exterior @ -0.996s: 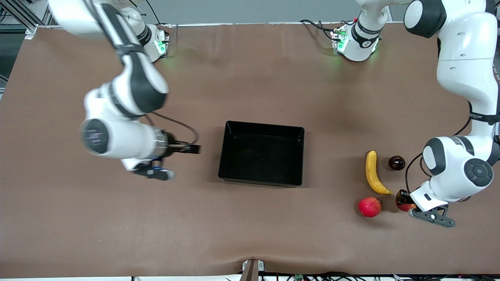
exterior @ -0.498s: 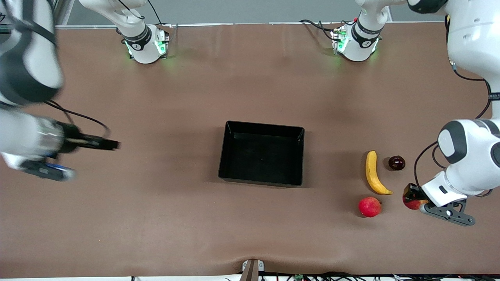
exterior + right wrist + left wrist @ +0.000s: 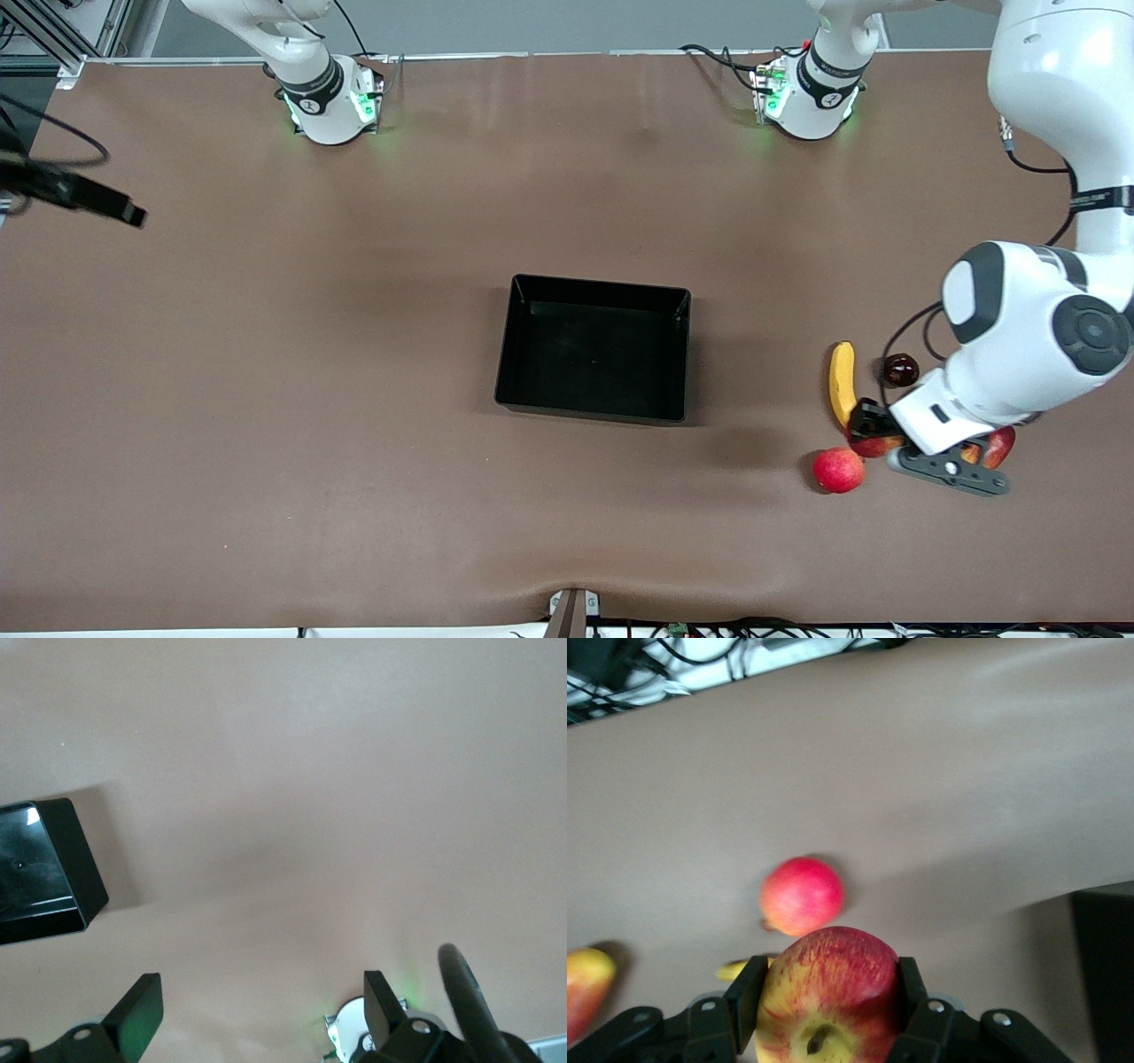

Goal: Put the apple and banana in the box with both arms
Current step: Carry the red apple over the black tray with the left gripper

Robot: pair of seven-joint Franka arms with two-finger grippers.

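My left gripper (image 3: 873,434) is shut on the apple (image 3: 879,446), red with yellow streaks, and holds it in the air over the banana's near tip. In the left wrist view the apple (image 3: 828,992) sits between both fingers (image 3: 749,992). The yellow banana (image 3: 842,381) lies on the table toward the left arm's end. The black box (image 3: 594,347) sits mid-table with nothing in it. My right gripper (image 3: 261,1010) is open and holds nothing, high over bare table. It shows at the left edge of the front view. The box's corner (image 3: 44,868) shows in the right wrist view.
An evenly pink-red round fruit (image 3: 838,470) lies nearer the front camera than the banana. A dark round fruit (image 3: 900,369) lies beside the banana. A larger red-and-yellow fruit (image 3: 997,446) lies partly under the left wrist. The right arm's gripper (image 3: 124,213) juts in at the table's end.
My left gripper has lifted the apple and carried it toward the banana and box, uncovering the red-and-yellow fruit. The right arm has swung away to its end of the table.
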